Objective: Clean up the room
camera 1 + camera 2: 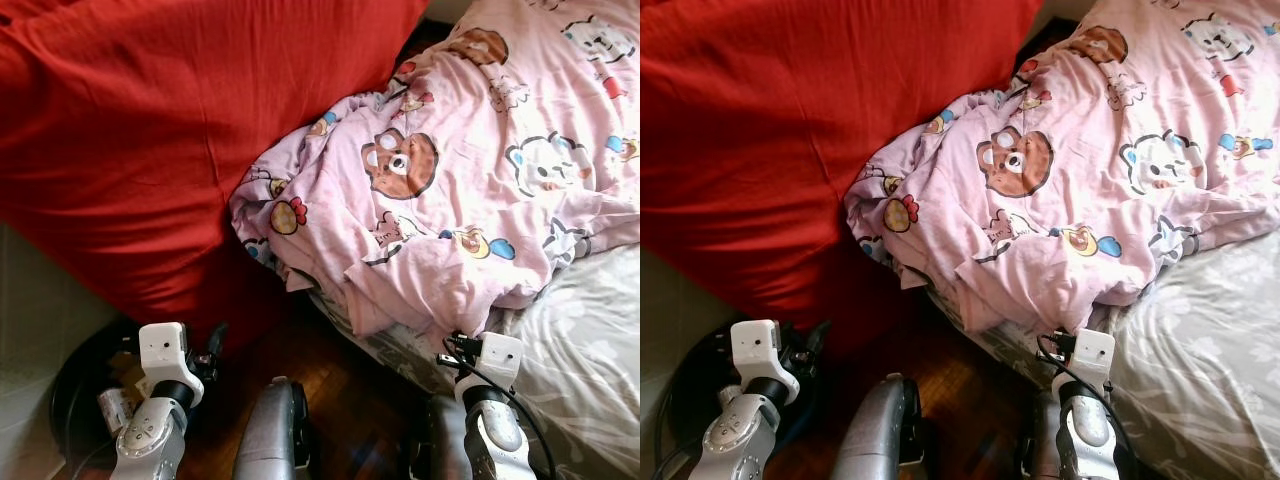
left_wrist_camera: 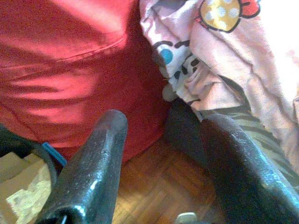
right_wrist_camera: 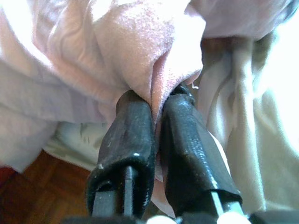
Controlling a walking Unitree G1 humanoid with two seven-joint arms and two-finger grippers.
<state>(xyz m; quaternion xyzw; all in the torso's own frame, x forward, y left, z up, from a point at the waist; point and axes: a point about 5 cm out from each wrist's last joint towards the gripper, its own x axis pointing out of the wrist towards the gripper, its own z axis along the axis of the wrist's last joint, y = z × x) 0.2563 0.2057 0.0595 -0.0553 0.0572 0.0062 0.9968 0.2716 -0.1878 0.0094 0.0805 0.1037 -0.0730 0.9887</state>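
A pink blanket (image 1: 450,170) printed with cartoon bears lies crumpled across the bed, its near edge hanging toward the floor. My right gripper (image 3: 156,100) is shut on a fold of that hanging edge, with pink cloth pinched between the two black fingers. In the eye views its wrist (image 1: 490,362) sits just under the blanket's lower hem. My left gripper (image 2: 163,126) is open and holds nothing. It hovers well above the wooden floor, pointed at the spot where the blanket's corner (image 2: 187,70) meets the red cushion.
A big red cushion (image 1: 170,130) spreads over the upper left, pressed against the blanket. A pale grey patterned sheet (image 1: 590,340) covers the bed at right. Dark parquet floor (image 1: 335,385) shows between my arms. A dark round container (image 1: 75,395) holding cardboard scraps (image 2: 18,186) sits lower left.
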